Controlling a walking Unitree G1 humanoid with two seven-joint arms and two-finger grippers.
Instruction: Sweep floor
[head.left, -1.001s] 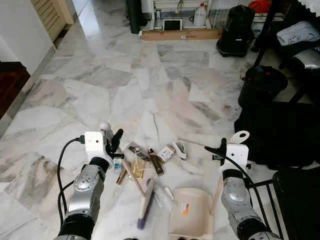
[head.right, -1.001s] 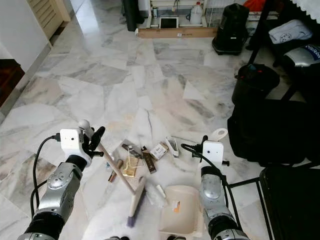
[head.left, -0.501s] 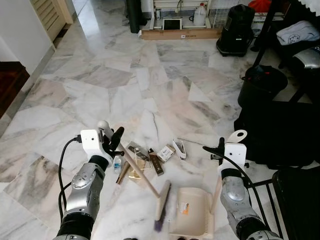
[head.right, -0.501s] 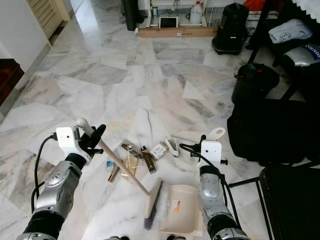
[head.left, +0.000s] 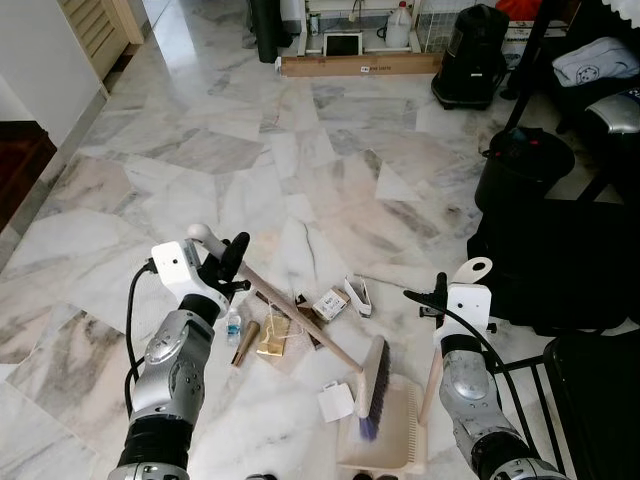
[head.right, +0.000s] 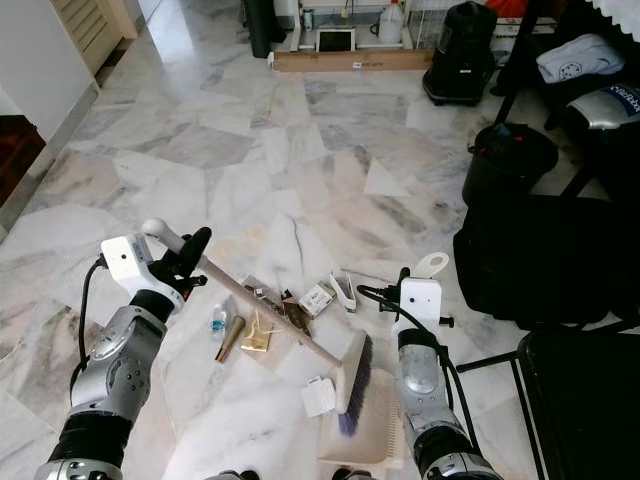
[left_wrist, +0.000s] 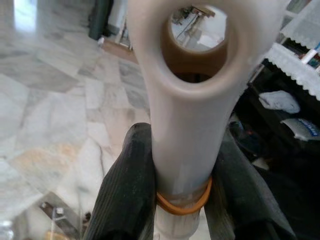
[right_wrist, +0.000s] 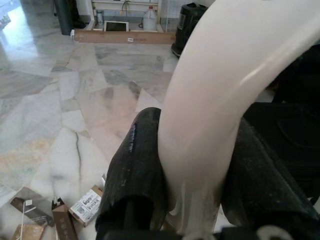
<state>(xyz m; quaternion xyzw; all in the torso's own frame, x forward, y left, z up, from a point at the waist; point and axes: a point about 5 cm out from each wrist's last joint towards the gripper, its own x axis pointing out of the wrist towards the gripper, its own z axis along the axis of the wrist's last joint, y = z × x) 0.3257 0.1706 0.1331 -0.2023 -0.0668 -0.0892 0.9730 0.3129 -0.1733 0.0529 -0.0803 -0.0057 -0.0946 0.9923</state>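
Presently, left gripper (head.left: 228, 268) clamped on broom (head.left: 300, 322) handle top, brush head resting in dustpan (head.left: 385, 440), right gripper (head.left: 440, 297) closed round dustpan handle, litter (head.left: 330, 304) on marble floor (head.left: 200, 150) between.

Open marble floor (head.left: 300, 150) stretches beyond the broom (head.left: 372, 372); litter (head.left: 300, 315) crowds under its handle, dustpan (head.left: 385, 445) just behind the bristles, black bags (head.left: 560, 260) wall off its right.

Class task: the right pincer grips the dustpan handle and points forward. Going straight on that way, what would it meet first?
Probably nothing at once: ahead of the right pincer on the dustpan handle lies open marble floor. Farther on stands the long cardboard box by the far wall, though depth is hard to judge.
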